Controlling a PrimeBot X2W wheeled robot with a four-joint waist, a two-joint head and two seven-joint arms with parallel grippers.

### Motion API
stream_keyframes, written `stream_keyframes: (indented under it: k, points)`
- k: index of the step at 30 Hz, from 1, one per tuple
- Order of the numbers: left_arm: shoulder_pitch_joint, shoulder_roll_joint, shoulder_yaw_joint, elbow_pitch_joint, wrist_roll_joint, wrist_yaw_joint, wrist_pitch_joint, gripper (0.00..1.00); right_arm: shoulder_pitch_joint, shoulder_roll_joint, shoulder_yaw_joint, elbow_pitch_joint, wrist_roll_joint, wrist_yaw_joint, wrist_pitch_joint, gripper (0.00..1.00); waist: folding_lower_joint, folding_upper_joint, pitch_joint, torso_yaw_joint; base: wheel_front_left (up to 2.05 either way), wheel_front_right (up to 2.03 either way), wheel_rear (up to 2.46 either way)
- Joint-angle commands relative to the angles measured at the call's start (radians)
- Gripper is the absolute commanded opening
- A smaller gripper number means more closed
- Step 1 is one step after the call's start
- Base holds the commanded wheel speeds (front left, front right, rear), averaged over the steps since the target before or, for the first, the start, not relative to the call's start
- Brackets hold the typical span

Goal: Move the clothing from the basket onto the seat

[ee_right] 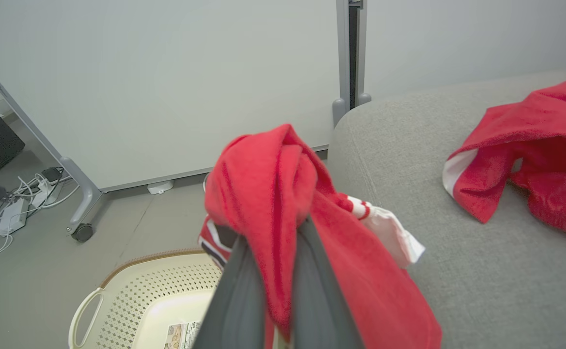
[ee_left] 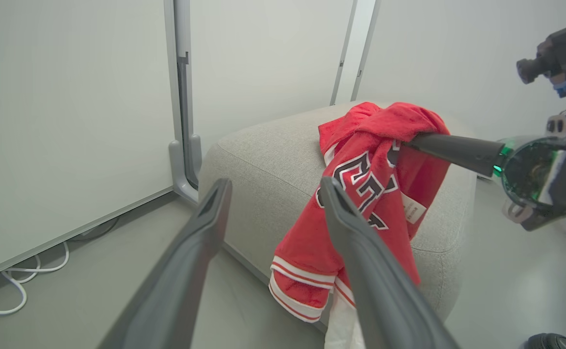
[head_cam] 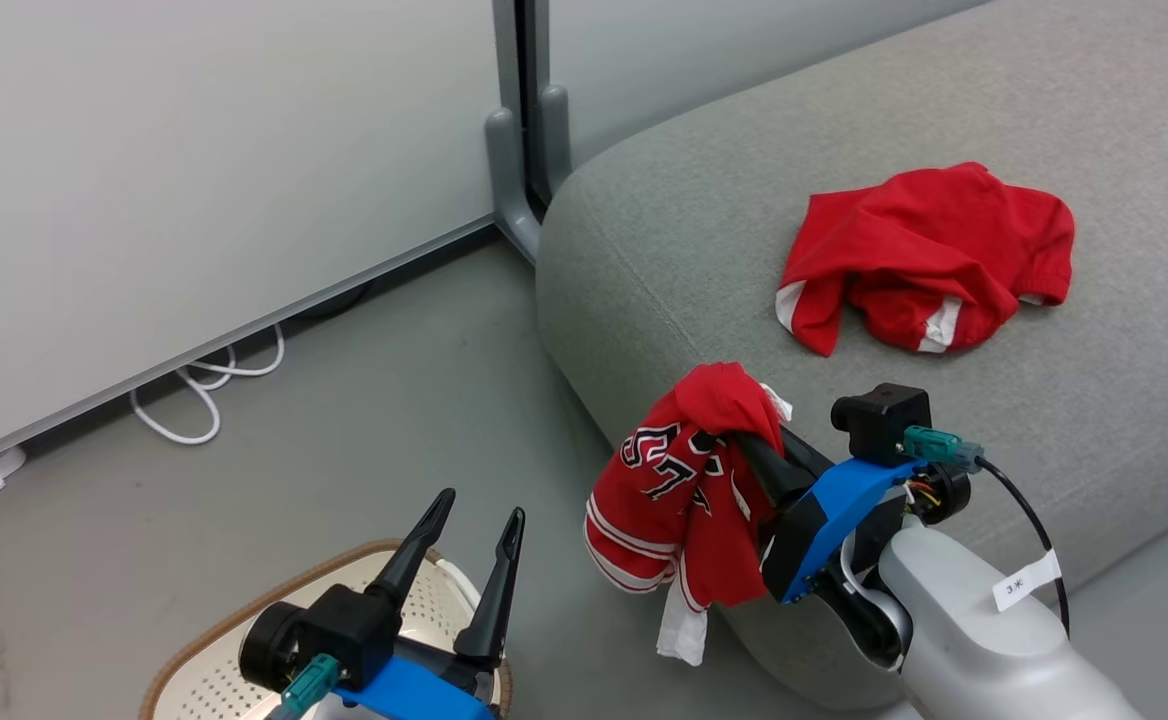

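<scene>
The right gripper [head_cam: 744,445] was clenched on a red jersey [head_cam: 674,490]. Its two dark fingers were pressed close together, and the fabric was bunched over their tips. The jersey hung just in front of the seat's [head_cam: 1044,430] front edge, with its white-striped hem dangling below. The left gripper [head_cam: 481,503] was spread wide and held nothing. It sat above the basket [head_cam: 194,655], which stood on the floor off the seat's front-left corner. A second jersey [head_cam: 929,255] lay crumpled on top of the seat, well back from that edge.

Black-and-white block lettering crossed the held jersey; folds broke it up, and in the head view it read perhaps as "57". A paper tag [head_cam: 1026,582] on the right forearm bore a small mark too fine to read.

The left wrist view showed a white sewn-in label [ee_left: 413,208] on the jersey. The right wrist view showed a printed sticker [ee_right: 179,334] on the basket's floor.
</scene>
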Motion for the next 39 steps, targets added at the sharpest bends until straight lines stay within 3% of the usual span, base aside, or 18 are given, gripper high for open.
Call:
stream_keyframes:
  k: [1,10,24,32,39]
  points:
    - [-0.015,0.005,0.002,-0.001,-0.001,-0.001,-0.003,1.0,0.014,0.0,-0.004,-0.006,-0.01,0.0,-0.004,0.0,0.0,0.0,0.012,-0.034,0.0,0.0,0.0]
    - [-0.03,0.011,-0.009,0.004,-0.002,-0.001,-0.003,1.0,0.026,0.004,-0.017,-0.014,-0.02,0.0,-0.004,0.0,0.0,0.0,0.023,-0.076,0.0,0.0,0.0]
    - [-0.061,0.026,-0.014,-0.008,0.001,-0.001,-0.003,1.0,-0.053,0.016,-0.057,-0.009,-0.019,0.0,0.004,0.0,0.0,0.0,0.062,-0.042,0.0,0.0,0.0]
    - [-0.122,0.065,-0.028,-0.044,0.026,-0.001,-0.003,1.0,-0.274,-0.047,-0.217,0.022,-0.003,0.0,0.03,0.0,0.0,0.0,0.183,-0.004,0.0,0.0,0.0]
    - [-0.226,0.106,-0.058,-0.085,0.045,-0.001,-0.002,1.0,-0.451,-0.184,-0.377,0.023,0.017,0.0,0.071,0.0,0.0,0.0,0.345,0.059,0.0,0.0,0.0]
